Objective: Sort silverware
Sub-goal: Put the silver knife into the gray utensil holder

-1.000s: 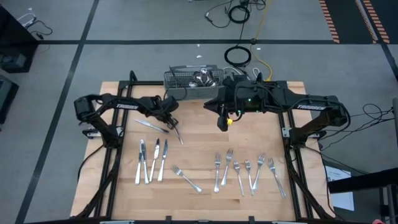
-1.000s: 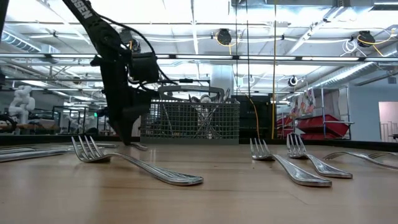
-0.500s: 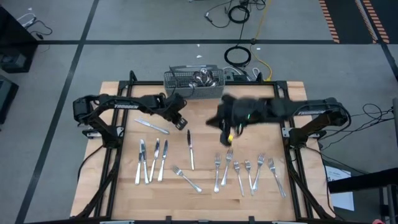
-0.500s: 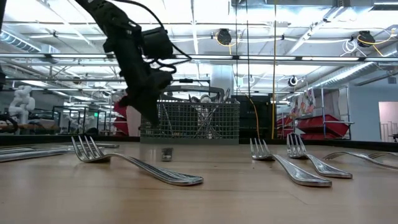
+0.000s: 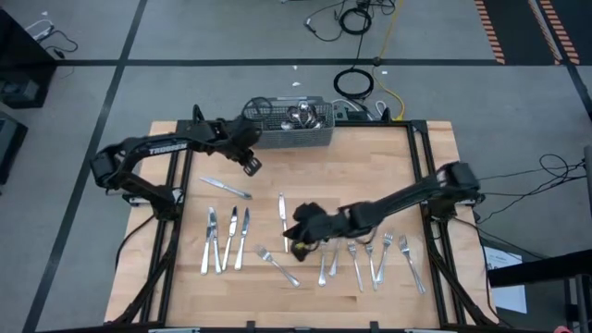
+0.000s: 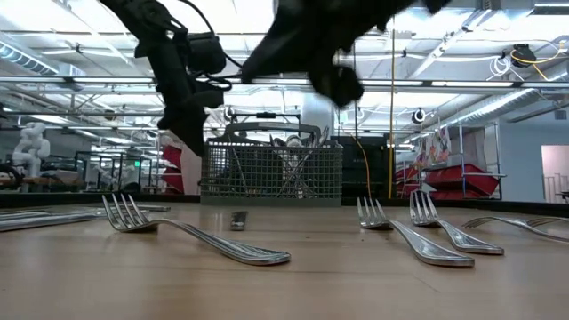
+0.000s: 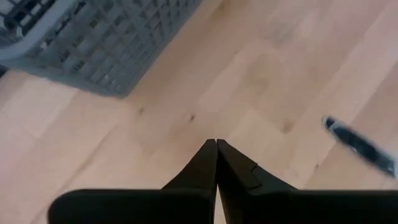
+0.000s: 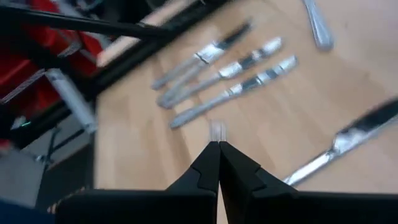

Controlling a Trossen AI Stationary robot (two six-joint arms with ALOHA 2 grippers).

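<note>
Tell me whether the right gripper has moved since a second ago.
Yes. In the high view the right gripper has swung away from the wire basket toward the table's near edge, now beside the forks.

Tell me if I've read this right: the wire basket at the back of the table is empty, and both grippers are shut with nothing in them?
Not quite. The wire basket is not empty: the high view shows shiny silverware still inside it. The rest holds: the left gripper and the right gripper are both shut with nothing between their fingers.
</note>
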